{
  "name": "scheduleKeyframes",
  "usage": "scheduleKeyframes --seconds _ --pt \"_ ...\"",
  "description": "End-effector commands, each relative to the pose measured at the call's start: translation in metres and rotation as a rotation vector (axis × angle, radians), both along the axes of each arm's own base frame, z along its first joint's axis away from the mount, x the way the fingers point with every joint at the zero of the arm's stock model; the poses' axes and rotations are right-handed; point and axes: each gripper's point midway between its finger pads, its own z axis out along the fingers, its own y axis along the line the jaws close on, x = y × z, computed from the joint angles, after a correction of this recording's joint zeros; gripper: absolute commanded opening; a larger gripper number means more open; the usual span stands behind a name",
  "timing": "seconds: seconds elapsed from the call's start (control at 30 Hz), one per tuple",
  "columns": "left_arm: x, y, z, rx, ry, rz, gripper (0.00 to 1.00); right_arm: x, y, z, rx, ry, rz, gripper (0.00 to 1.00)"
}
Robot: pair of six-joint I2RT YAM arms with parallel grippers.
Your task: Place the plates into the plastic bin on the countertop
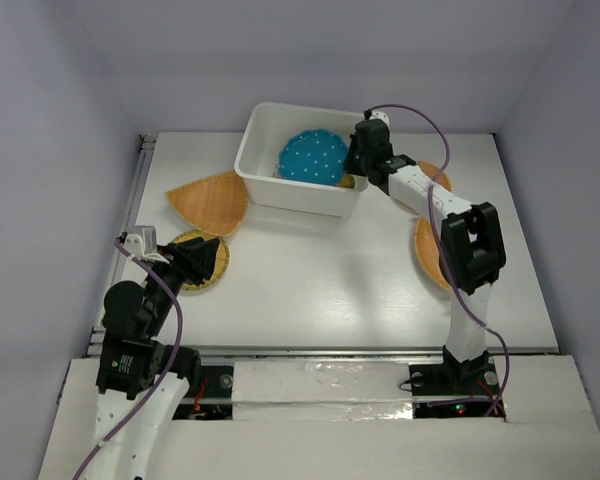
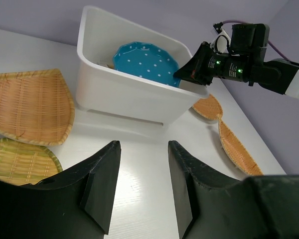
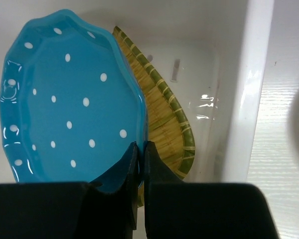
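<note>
Gripper on right arm (image 3: 141, 149), nearly closed, pinches teal plate (image 3: 74, 99) inside bin (image 3: 254, 74).

place: robot lab cell | evidence: plain walls (image 1: 50, 120) boxing a white tabletop (image 1: 330, 290) (2 bolted arms (image 1: 470, 250))

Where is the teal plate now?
In the top view, the teal plate sits inside the bin at the far centre, its rim pinched by the right gripper, a wicker plate beside it.

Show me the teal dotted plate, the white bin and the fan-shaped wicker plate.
teal plate (image 3: 70, 109), right wrist view, middle of its dotted face.
white bin (image 1: 300, 198), top external view, its near outer wall.
fan-shaped wicker plate (image 1: 212, 200), top external view, middle of its weave.
</note>
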Motion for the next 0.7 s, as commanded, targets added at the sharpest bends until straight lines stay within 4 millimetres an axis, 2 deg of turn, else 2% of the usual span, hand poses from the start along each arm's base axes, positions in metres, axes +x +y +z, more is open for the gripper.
scheduleKeyframes --seconds 0.0,0.07,0.1,0.13,0.17,0.27,0.3,0.33,0.4,0.47,0.53,0.57,0.6,0.63,0.67 --pt "-0.002 -0.002 0.008 -0.007 -0.036 -0.012 0.4 0.019 0.023 0.045 0.116 -0.123 0.028 0.0" --pt "-0.002 -0.002 0.007 -0.008 -0.033 -0.012 0.4 0.017 0.018 0.047 0.105 -0.128 0.007 0.13" --pt "-0.002 -0.002 0.007 -0.007 -0.033 -0.012 0.4 0.017 0.012 0.05 0.092 -0.136 -0.02 0.31" --pt "-0.002 -0.002 0.007 -0.007 -0.033 -0.012 0.4 0.015 0.008 0.061 0.091 -0.156 -0.032 0.39" --pt "-0.001 -0.002 0.006 -0.006 -0.032 -0.014 0.41 0.012 0.003 0.061 0.078 -0.158 -0.044 0.54" --pt "-0.002 -0.003 0.007 -0.007 -0.035 -0.015 0.41 0.009 -0.007 0.074 0.048 -0.184 -0.072 0.69" --pt "-0.002 -0.002 0.007 -0.007 -0.033 -0.014 0.42 0.008 -0.009 0.073 0.038 -0.177 -0.074 0.7" --pt "-0.002 -0.002 0.007 -0.007 -0.035 -0.014 0.42 0.005 -0.011 0.081 0.037 -0.188 -0.075 0.7" --pt "-0.002 -0.002 0.007 -0.007 -0.035 -0.012 0.42 0.001 -0.012 0.083 0.04 -0.195 -0.073 0.7" --pt "-0.002 -0.002 0.007 -0.008 -0.033 -0.012 0.42 -0.005 -0.014 0.096 0.057 -0.224 -0.067 0.67" --pt "-0.002 -0.002 0.007 -0.007 -0.033 -0.012 0.42 -0.019 -0.017 0.121 0.091 -0.28 -0.054 0.61" --pt "-0.001 -0.002 0.007 -0.007 -0.033 -0.012 0.42 -0.025 -0.019 0.133 0.104 -0.306 -0.05 0.5" --pt "-0.001 -0.002 0.007 -0.007 -0.033 -0.014 0.42 -0.04 -0.022 0.152 0.129 -0.343 -0.033 0.41" --pt "-0.001 -0.003 0.007 -0.006 -0.033 -0.015 0.42 -0.049 -0.023 0.159 0.142 -0.357 -0.021 0.3" --pt "-0.001 -0.002 0.007 -0.007 -0.033 -0.014 0.42 -0.056 -0.023 0.172 0.167 -0.391 -0.005 0.09"
